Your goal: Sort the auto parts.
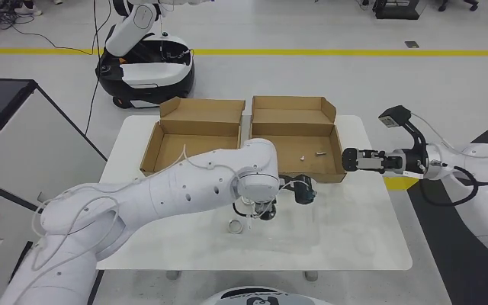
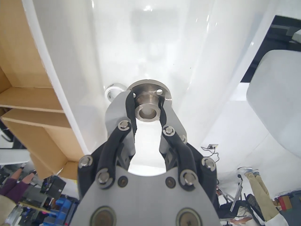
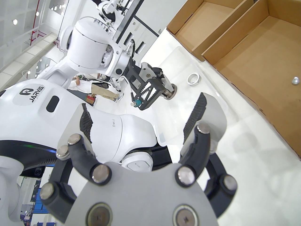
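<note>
Robotics lab hall, second white robot (image 1: 145, 70), yellow floor line (image 1: 305, 52)

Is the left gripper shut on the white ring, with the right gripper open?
No: the left wrist view shows the left gripper shut on the flanged metal part; the white ring lies on the table. The right gripper is open.

A pale grey floor (image 1: 305, 76) carried a yellow line (image 1: 305, 52); round ceiling lights (image 3: 15, 21) shone overhead.

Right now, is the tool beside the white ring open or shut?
Shut on a flanged metal bushing: the left tool has both pads pressed against its neck from opposite sides.
</note>
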Motion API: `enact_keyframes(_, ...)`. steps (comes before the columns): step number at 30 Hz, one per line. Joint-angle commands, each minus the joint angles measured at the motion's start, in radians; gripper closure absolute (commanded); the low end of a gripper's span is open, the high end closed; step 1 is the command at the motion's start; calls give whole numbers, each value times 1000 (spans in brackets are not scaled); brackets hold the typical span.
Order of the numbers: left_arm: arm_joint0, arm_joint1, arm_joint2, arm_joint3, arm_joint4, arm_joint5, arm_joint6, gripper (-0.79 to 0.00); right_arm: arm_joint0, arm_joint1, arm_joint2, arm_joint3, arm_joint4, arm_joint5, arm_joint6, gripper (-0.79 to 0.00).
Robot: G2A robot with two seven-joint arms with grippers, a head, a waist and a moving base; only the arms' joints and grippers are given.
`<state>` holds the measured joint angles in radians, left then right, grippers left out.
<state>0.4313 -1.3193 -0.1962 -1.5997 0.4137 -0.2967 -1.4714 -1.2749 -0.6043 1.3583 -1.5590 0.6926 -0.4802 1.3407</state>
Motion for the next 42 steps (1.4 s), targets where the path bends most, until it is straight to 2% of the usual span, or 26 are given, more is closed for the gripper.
enact_keyframes(1,6,15,-42,17,-36,-13,37,0,0,0,0,0,0,0,0,-785)
enact_keyframes(7,47,88,-183,12,-115,-59,60,0,0,0,0,0,0,0,0,-785)
enact_keyframes(13,138,166,-320,-17,-186,-137,85,0,0,0,0,0,0,0,0,-785)
enact_keyframes(23,262,298,-443,-76,-376,-312,260,0,0,0,0,0,0,0,0,-785)
enact_keyframes(28,295,369,-463,-111,-466,-435,383,0,0,0,0,0,0,0,0,-785)
enact_keyframes(35,273,452,-401,-151,-482,-626,574,0,0,0,0,0,0,0,0,-785)
enact_keyframes(42,273,452,-401,-151,-482,-626,574,0,0,0,0,0,0,0,0,-785)
